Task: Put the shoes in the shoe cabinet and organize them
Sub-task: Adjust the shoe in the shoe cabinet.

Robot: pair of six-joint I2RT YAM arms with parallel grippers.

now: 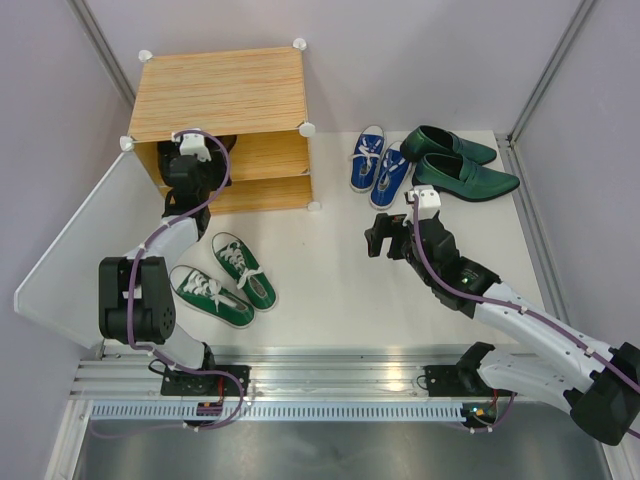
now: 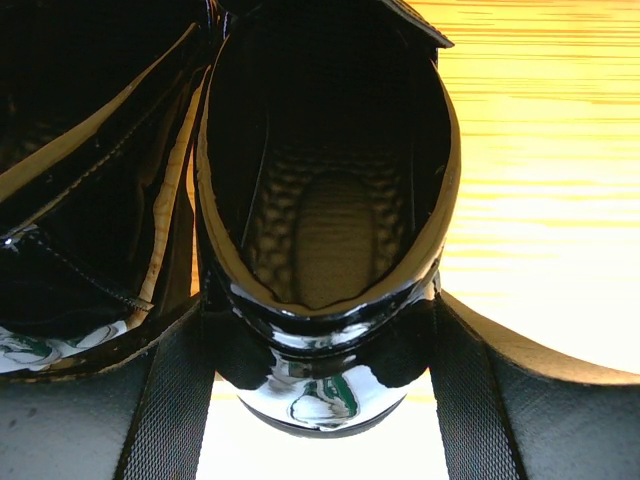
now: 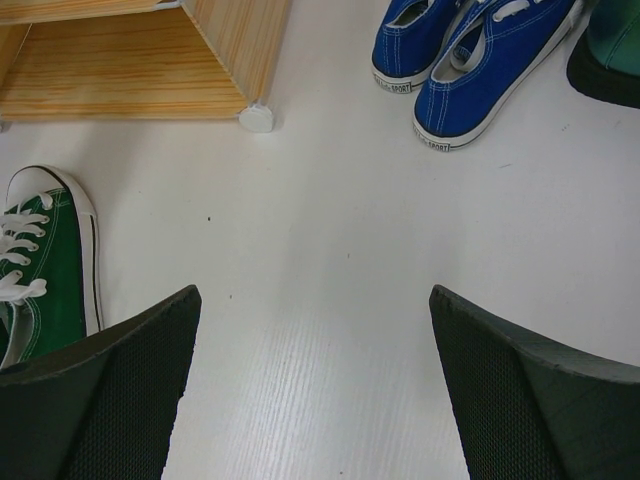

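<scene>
End effector (image 2: 318,302) grips boot (image 2: 322,225) in cabinet (image 2: 545,150).

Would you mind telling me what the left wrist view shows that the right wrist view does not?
Only the left wrist view: a shiny black ankle boot, its heel gripped in the left pincer, with its twin alongside. Only the right wrist view: the open right pincer over the white table, the blue sneakers, one green sneaker and a sliver of a dark-green loafer. Both: the shoe cabinet, as light wood grain.
</scene>
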